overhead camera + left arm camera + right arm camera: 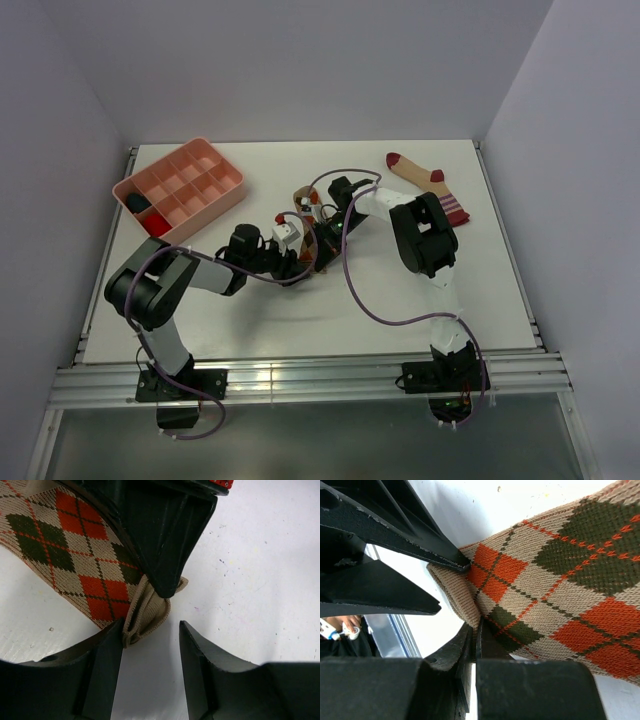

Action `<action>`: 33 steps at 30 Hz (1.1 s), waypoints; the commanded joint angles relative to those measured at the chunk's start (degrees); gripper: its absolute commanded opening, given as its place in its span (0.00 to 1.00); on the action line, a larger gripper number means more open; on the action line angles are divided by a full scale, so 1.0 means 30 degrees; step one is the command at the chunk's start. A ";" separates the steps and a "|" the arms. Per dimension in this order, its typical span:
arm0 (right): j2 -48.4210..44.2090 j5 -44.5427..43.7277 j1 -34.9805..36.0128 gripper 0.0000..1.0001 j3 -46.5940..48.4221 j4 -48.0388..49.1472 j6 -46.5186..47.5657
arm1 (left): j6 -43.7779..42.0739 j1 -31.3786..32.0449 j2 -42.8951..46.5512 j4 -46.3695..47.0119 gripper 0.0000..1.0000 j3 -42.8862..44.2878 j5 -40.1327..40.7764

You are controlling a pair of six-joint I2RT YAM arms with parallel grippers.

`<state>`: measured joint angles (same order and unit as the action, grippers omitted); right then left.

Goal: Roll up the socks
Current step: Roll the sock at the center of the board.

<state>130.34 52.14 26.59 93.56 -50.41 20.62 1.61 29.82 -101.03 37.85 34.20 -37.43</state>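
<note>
The argyle sock (65, 545) lies flat at the table's middle, and only a small part of it (302, 198) shows between the arms from above. My right gripper (476, 627) is shut on its tan cuff edge (457, 597), low over the table (318, 224). My left gripper (151, 627) faces it, open, with bare table between the jaws. Its left fingertip (117, 630) touches the folded cuff (145, 610). The tan sock with dark red toe and striped cuff (430, 185) lies flat at the back right, apart from both grippers.
A pink compartment tray (225, 175) stands at the back left, holding a dark bundle (135, 203) and a red bundle (155, 222). A purple cable (350, 270) loops over the table by the right arm. Walls close in on three sides.
</note>
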 commanded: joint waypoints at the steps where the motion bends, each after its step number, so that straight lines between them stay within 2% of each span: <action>1: 0.0351 -0.1091 -0.0074 0.00 0.0190 -0.0305 0.0128 | 0.0461 0.0020 0.0133 0.0980 0.53 -0.0382 -0.0561; 7: 0.0292 -0.1149 -0.0074 0.00 0.0132 -0.0159 0.0011 | 0.0549 0.0107 -0.0188 0.1038 0.49 -0.0296 -0.0473; 10: 0.0292 -0.1149 -0.0103 0.00 0.0103 -0.0159 -0.0018 | 0.0577 0.0166 -0.0364 0.0832 0.40 -0.0265 -0.0151; 13: 0.0059 -0.1120 -0.0074 0.00 -0.0014 -0.0042 -0.0048 | 0.0841 0.0225 -0.0248 0.0949 0.30 -0.0324 0.0112; 14: -0.0058 -0.1091 -0.0074 0.00 -0.0130 0.0017 -0.0077 | 0.0841 0.0225 -0.0132 0.0717 0.21 -0.0295 0.0171; 16: -0.0439 -0.1120 -0.0074 0.00 -0.0219 0.0192 -0.0135 | 0.0783 0.0225 -0.0014 0.0365 0.10 -0.0091 0.0318; 17: -0.0527 -0.1120 -0.0074 0.00 -0.0364 0.0251 -0.0194 | 0.0812 0.0225 -0.0014 0.0218 0.01 -0.0003 0.0318; 23: -0.2688 -0.1383 -0.0045 0.02 -0.2000 0.2557 -0.1070 | 0.2534 0.0050 -0.0509 -0.2445 0.00 0.1929 -0.0412; 26: -0.4156 -0.1968 -0.0045 0.09 -0.3668 0.4113 -0.1889 | 0.3969 -0.0448 -0.0890 -0.3472 0.00 0.2925 -0.1262; 33: -0.9517 -0.3900 -0.0045 0.37 -0.8505 1.0874 -0.4586 | 0.5528 -0.1151 -0.1068 -0.7221 0.00 0.5298 -0.0853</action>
<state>108.33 43.79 26.59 71.61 -29.63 11.33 14.90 27.53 -104.03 21.52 47.05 -39.42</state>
